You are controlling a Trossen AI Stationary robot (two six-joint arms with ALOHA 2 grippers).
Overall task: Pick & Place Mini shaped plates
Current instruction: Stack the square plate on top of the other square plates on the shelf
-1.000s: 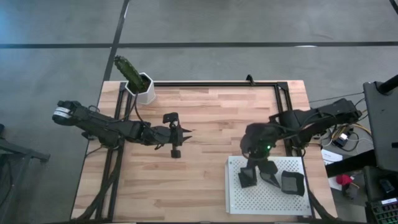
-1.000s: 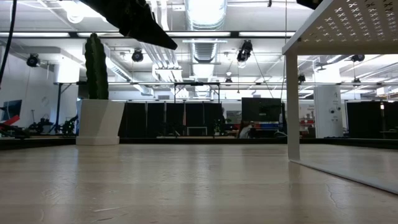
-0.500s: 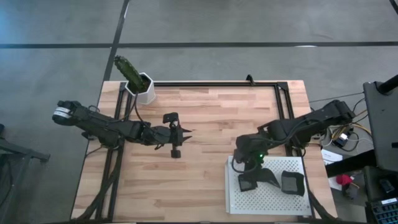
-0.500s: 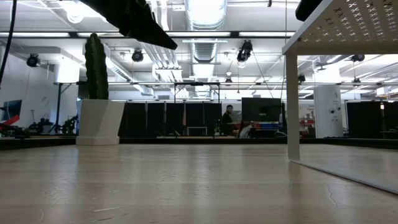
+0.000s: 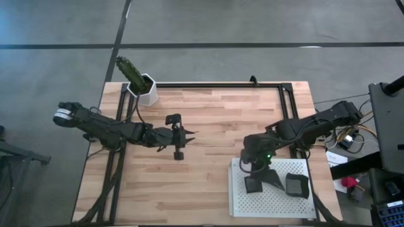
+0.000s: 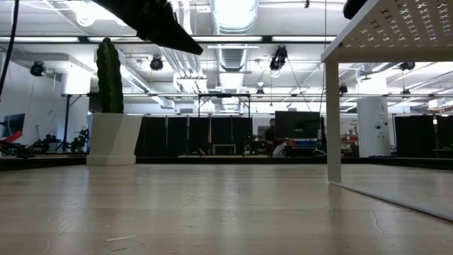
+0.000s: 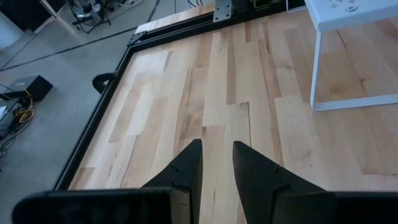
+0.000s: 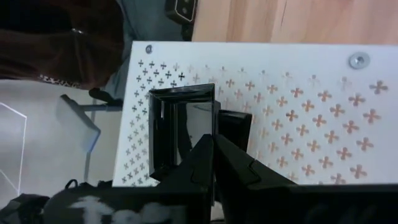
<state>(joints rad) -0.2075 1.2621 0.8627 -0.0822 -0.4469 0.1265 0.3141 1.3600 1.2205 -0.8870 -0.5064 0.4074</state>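
Three dark mini plates lie on the white perforated tray [image 5: 240,205] at the table's near right: a square one [image 5: 252,185], a leaf-shaped one [image 5: 273,180] and another square one [image 5: 297,185]. My right gripper [image 5: 255,171] hangs over the tray's left part, shut on the left square plate [image 8: 181,130]. My left gripper [image 5: 189,133] waits above the table's middle left, its fingers a little apart and empty [image 7: 217,149]. My right gripper pinches the raised rim [image 8: 215,115] of the left square plate, one finger inside the dish and one outside. The fingers come from above, slanting toward the table's near edge. I cannot tell whether the plate is clear of the tray.
A white pot with a green cactus [image 5: 146,91] stands at the table's far left corner. The tray stands raised on legs [image 6: 333,120] over the wood. A black frame [image 5: 214,84] runs along the table's far and side edges. Bare wood lies between the arms.
My right gripper has gone a little toward the table's left edge over the tray, then slightly back, ending at the left square plate. That plate shows smaller in the high view than before.
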